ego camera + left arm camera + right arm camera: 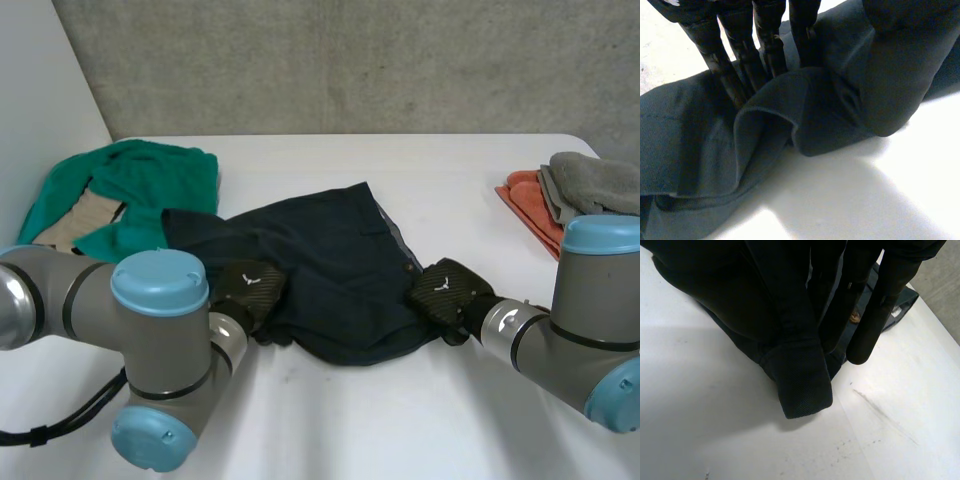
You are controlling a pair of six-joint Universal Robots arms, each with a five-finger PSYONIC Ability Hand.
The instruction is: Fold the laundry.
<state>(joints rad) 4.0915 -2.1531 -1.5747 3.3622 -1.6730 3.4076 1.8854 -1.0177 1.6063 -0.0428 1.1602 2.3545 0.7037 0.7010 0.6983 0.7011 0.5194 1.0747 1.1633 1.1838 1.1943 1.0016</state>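
Navy woven garment (330,265) lies rumpled in soft folds in the middle of the white surface (400,420). The left robot hand (248,285) pinches a raised fold at its near-left edge. The right robot hand (447,290) pinches its near-right edge, a stitched band hanging below.

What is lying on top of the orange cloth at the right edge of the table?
A folded grey towel lies on the orange cloth, covering much of it; the right arm hides their near ends.
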